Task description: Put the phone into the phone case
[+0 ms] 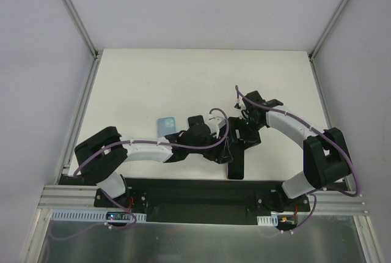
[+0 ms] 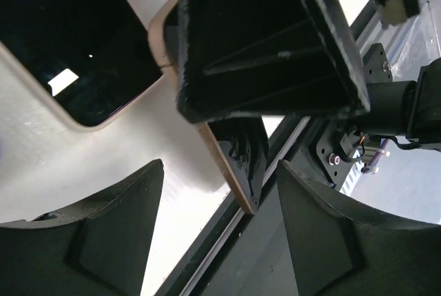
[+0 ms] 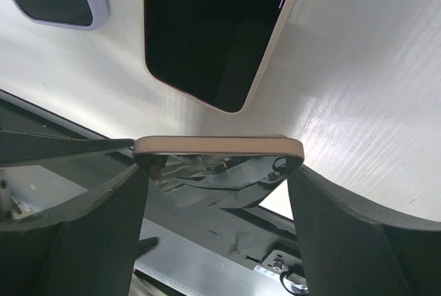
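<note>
White table (image 1: 153, 79) lies below the phone (image 3: 217, 146), pinched tight in the right claw (image 3: 217, 165), and the left claw (image 2: 219, 168) hangs open nearby.

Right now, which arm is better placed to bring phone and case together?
Right. The right gripper clamps the beige-edged slab close to the dark-screened phone; the left gripper is open, holding nothing.

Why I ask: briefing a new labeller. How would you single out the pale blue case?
On the white table, follow the left arm out from its base. Just beyond its forearm lies the pale blue case, small and round-cornered, unlike the black slab near the table's front edge.
</note>
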